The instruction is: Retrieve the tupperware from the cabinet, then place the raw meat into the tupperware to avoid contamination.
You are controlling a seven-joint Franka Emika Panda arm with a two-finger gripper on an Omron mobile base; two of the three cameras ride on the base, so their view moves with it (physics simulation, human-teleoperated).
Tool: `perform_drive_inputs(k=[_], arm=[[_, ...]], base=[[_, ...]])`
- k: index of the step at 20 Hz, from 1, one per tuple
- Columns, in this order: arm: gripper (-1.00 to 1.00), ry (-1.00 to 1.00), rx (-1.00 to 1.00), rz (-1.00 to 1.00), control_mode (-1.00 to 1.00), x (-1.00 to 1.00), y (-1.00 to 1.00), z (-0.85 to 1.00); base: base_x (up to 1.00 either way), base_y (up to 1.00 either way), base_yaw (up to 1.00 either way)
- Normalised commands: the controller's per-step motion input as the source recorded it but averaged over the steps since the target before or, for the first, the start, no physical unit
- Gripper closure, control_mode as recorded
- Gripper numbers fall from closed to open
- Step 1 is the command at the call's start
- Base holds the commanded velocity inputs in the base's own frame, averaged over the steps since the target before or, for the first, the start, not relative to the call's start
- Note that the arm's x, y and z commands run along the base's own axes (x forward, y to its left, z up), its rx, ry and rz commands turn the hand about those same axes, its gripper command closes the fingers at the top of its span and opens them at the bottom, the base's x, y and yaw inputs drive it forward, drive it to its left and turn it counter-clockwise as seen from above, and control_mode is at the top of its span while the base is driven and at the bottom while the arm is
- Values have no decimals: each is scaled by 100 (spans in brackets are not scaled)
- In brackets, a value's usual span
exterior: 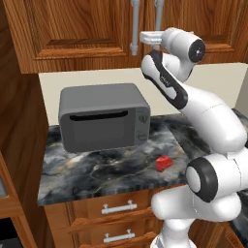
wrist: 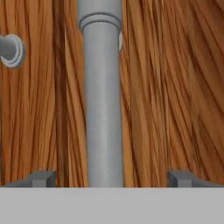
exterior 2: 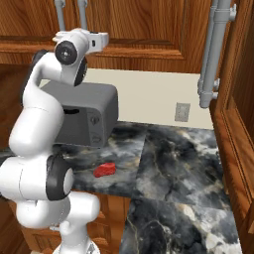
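The cabinet point(exterior: 72, 29) point(exterior 2: 149, 25) hangs above the counter with its reddish-brown doors shut, so the tupperware is hidden. My gripper point(wrist: 112, 179) is raised against a door, open, its two dark fingertips point(wrist: 43, 178) standing on either side of a vertical silver handle point(wrist: 103, 109) without closing on it. From the base views the white hand point(exterior: 151, 37) point(exterior 2: 99, 39) sits at the lower end of the paired handles point(exterior: 135, 24). The raw meat point(exterior: 163, 163) point(exterior 2: 104, 170), a small red lump, lies on the dark marble counter point(exterior: 97, 174) far below the hand.
A big grey microwave point(exterior: 101, 121) point(exterior 2: 84, 116) stands on the counter left of the meat. Drawers with horizontal handles point(exterior: 118, 208) run under the counter edge. A tall wooden unit with a long bar handle point(exterior 2: 213, 54) borders the right side. A wall outlet point(exterior 2: 182, 111) sits on the backsplash.
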Motion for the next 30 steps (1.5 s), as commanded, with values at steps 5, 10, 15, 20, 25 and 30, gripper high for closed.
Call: perform_drive_inputs(k=[5,10,15,20,25,30], arm=[[-100,6,0,0,-100,84,0,-12],[100,6,0,0,-100,80,0,-21],[100,2,-1,0,-100,30,1,-9],[100,0,0,0,-100,0,0,0],[100,0,0,0,-100,-2,-1,1],[100,0,0,2,-100,-8,-11,6]], base=[[0,0,0],[0,0,0],[0,0,0],[0,0,0],[0,0,0],[0,0,0]])
